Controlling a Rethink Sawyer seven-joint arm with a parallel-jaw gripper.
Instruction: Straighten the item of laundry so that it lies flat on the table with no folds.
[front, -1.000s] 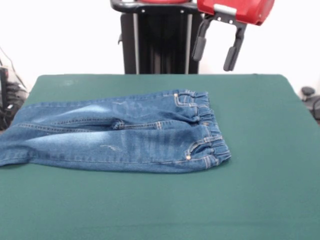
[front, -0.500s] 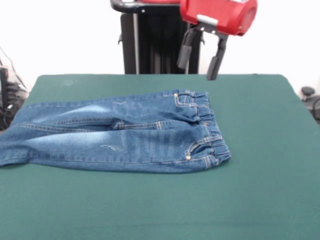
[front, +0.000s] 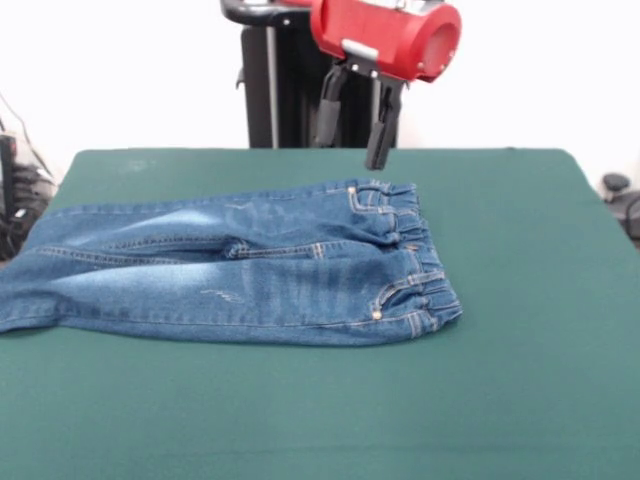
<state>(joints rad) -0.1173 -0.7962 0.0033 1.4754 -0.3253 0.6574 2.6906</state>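
The item of laundry (front: 240, 265), a small pair of blue denim jeans, lies on the dark green table (front: 520, 330) in the front view. Its elastic waistband points right and its legs run off to the left edge. The cloth looks mostly flat, with a crease along the seam between the legs. My gripper (front: 352, 138) hangs open above the table's far side, just above and behind the waistband's far corner. It holds nothing and does not touch the jeans.
The black pedestal (front: 300, 90) stands behind the table's far edge. Dark equipment sits off the table at the left edge (front: 15, 200) and at the right edge (front: 622, 200). Bare green tabletop lies right of and in front of the jeans.
My gripper has moved left and slightly down, from above the table's far right toward the waistband's far corner. It stayed open. The jeans have not moved.
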